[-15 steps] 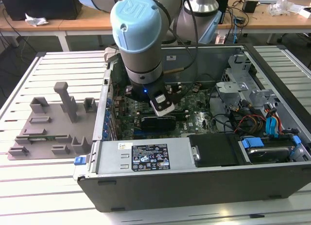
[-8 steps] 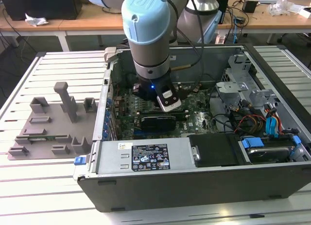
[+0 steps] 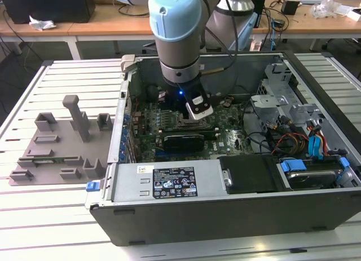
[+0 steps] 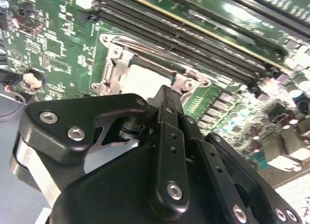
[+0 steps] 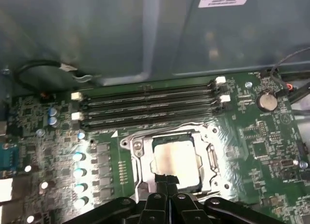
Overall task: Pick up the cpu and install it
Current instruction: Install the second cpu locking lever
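Observation:
The cpu (image 5: 177, 158), a flat silvery square, lies inside the metal-framed socket (image 5: 138, 161) on the green motherboard. In the second wrist view the cpu (image 4: 140, 79) shows pale within the socket frame (image 4: 114, 57). My gripper (image 5: 167, 179) hangs just above the cpu's edge with its two black fingertips pressed together and nothing between them. The second wrist view has the gripper (image 4: 167, 94) with its tip over the cpu's rim. In the exterior view the gripper (image 3: 189, 119) reaches down into the open computer case (image 3: 225, 221), over the middle of the board.
Black memory slots (image 5: 150, 105) run beside the socket. A long black expansion card (image 3: 183, 140) and the power supply (image 3: 169, 182) lie toward the case's front. Cables (image 3: 293, 142) and drive bays fill the exterior view's right. A grey fixture tray (image 3: 62, 142) sits outside the case.

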`<state>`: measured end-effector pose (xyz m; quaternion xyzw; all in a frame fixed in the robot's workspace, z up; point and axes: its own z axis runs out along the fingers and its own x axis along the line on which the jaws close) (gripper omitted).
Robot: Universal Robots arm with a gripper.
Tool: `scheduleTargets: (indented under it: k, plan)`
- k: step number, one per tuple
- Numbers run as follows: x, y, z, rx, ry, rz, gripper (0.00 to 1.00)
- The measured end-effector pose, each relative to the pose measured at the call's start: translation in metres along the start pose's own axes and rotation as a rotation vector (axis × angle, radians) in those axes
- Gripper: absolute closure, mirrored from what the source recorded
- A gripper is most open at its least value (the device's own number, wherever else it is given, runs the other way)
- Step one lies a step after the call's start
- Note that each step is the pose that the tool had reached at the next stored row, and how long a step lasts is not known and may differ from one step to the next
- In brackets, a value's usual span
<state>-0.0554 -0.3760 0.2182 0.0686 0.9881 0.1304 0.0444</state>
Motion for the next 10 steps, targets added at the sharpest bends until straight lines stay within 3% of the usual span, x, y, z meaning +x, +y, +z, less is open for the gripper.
scheduleTargets:
  k: [2,4,5,8,9,10]
  plan:
    - [-0.0045,0.0034,0.0011,0.0078,-0.0011,0.000,0.89]
    - [-0.0105,0.0074,0.0027,0.0220,-0.0033,0.000,0.89]
    - [-0.0137,0.0100,0.0037,0.0343,-0.0051,0.000,0.89]
    - [-0.0153,0.0147,0.0051,0.0475,-0.0071,0.000,0.89]
    - [-0.0153,0.0173,0.0059,0.0579,-0.0086,-0.001,0.89]
    - [-0.0153,0.0189,0.0059,0.0741,-0.0103,-0.003,0.89]
